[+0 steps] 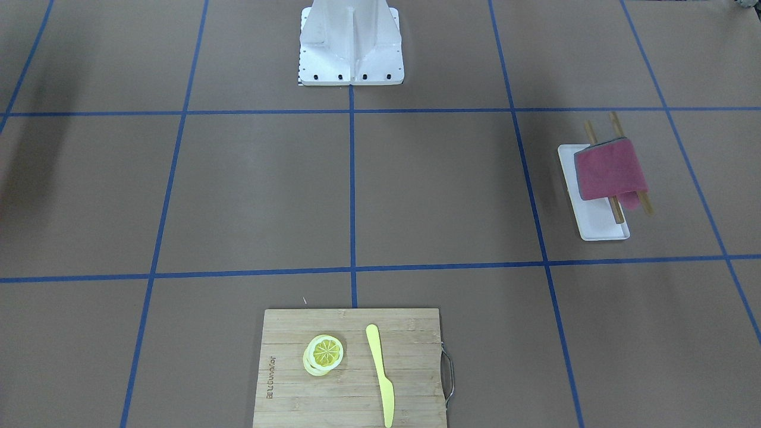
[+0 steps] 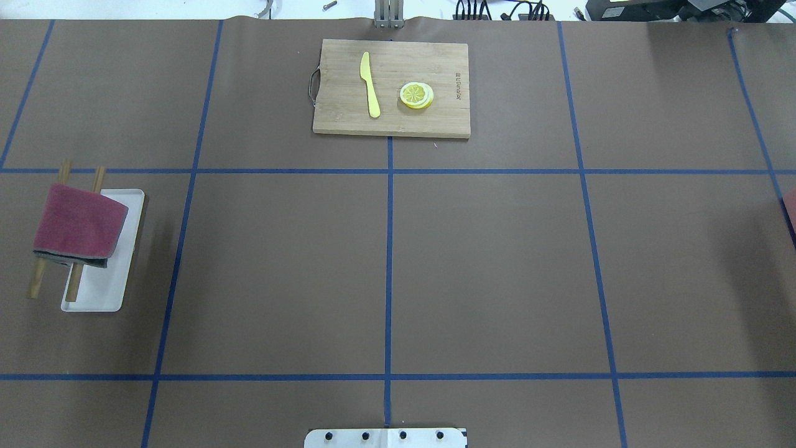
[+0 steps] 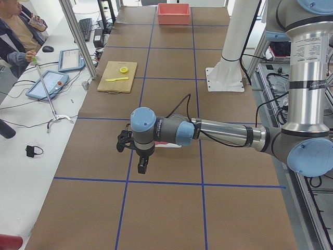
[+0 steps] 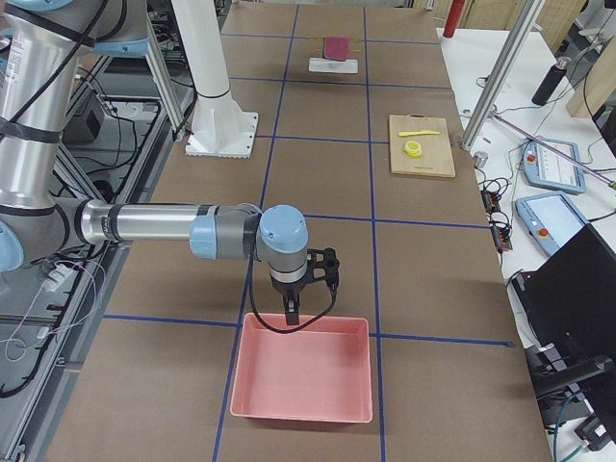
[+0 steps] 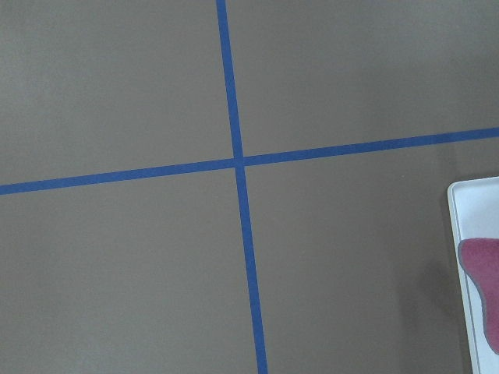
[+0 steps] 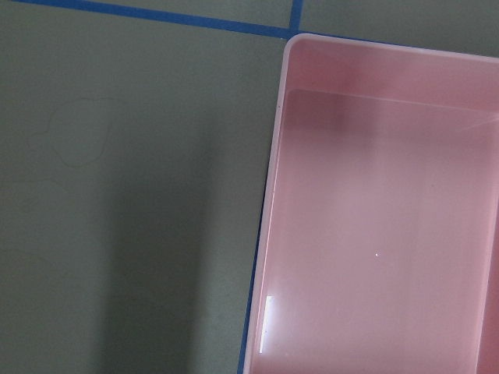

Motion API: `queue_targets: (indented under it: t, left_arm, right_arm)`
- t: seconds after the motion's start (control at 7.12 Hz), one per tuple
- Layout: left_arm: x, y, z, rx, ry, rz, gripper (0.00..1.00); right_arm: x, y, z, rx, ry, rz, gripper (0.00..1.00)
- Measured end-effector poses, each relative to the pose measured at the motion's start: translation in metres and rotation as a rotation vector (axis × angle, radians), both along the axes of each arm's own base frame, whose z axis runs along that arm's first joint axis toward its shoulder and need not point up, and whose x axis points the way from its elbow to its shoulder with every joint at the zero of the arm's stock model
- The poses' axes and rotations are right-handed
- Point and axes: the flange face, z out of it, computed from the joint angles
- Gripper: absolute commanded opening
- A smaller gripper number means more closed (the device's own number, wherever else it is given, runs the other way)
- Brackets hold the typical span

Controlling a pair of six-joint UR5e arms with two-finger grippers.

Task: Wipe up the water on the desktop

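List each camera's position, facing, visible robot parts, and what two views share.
Front-facing: across the table, facing the robot, steeply down; its base.
Overhead: behind the robot, facing forward and down; the base's edge.
Exterior left: left table end, along the desktop; left arm, left end effector.
Exterior right: right table end; right arm, right end effector near the pink bin.
Left wrist: down at the white tray; no robot.
Right wrist: down at the pink bin; no robot.
Shared: front-facing and overhead show the cutting board.
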Motion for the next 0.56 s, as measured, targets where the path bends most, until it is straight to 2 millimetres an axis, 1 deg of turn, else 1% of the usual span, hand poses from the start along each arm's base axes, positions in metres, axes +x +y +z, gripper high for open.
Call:
queue_targets:
  t: [0.56]
  left_arm:
    - [0.0043,-0.0010,-0.0060,0.000,0.046,0.008,0.98]
  right_arm:
    - [-0.0005,0.0002,0.0005,-0.004,-0.008,0.000,1.00]
